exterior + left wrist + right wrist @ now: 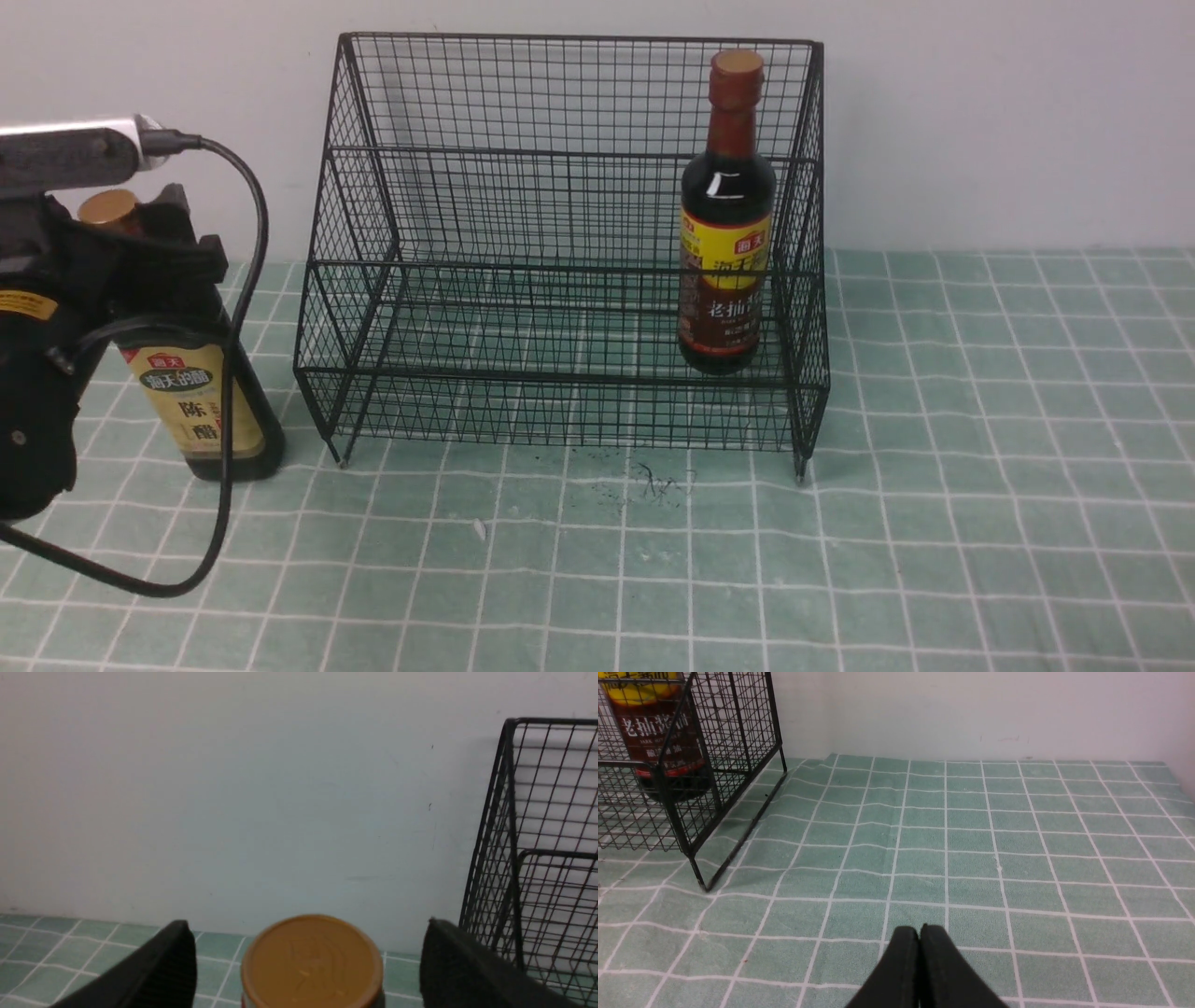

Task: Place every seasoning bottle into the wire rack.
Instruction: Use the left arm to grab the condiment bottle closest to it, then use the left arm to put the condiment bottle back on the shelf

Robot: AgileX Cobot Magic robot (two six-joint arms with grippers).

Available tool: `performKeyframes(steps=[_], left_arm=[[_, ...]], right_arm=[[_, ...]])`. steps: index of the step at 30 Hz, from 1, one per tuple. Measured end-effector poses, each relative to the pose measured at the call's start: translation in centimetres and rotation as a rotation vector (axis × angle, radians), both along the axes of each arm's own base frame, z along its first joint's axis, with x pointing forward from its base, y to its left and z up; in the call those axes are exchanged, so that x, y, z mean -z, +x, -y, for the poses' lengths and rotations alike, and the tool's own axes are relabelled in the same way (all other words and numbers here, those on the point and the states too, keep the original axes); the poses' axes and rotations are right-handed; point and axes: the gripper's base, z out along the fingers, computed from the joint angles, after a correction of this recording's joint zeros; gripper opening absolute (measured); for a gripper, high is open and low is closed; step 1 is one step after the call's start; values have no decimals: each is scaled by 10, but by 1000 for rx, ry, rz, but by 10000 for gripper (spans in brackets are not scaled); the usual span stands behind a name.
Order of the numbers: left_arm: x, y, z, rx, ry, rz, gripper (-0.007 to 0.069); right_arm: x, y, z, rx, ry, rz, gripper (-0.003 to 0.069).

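Note:
The broad bottle [201, 406], with gold cap and tan label, stands upright on the cloth just left of the wire rack [560, 252]. My left gripper [131, 238] is open around its neck. In the left wrist view the gold cap [312, 963] sits between the two fingers [159, 970] with gaps on both sides; the left gripper [306, 925] does not touch it. The slim-necked bottle [726, 243], red-brown cap and yellow-and-brown label, stands upright on the rack's right side and also shows in the right wrist view [658, 751]. My right gripper [920, 929] is shut and empty over the cloth, right of the rack [677, 826].
A green checked cloth [934, 523] covers the table, with a white wall close behind the rack. The left arm's black cable [233, 373] loops in front of the broad bottle. The rack's side [514, 812] is close to the left gripper. Small dark marks [658, 481] lie before the rack.

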Motion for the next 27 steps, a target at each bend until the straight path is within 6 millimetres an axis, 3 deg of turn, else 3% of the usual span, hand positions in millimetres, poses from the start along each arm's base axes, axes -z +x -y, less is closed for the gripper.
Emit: performKeyframes(steps=[2,6,11,15,19,22,27], left_arm=[[3,2,-1,-7,6,4,545],[4,8,-1,-13,9,9,300],[-6,12,2,16,-9,-22,309],[-36,10,7,68,-58,-29,309],[-105,3,11,122,-46,111,309],[-139,-4,12,141,-40,185,309],[-163,-7,20,183,-81,223,309]], right_arm=[[0,0,0,0,1,0,-15],[0,0,0,0,2,0,-15],[0,0,0,0,2,0,-15],[0,0,0,1,3,0,-15],[0,0,0,1,3,-1,-15],[0,0,0,1,3,-1,-15],[0,0,0,1,3,-1,-15]])
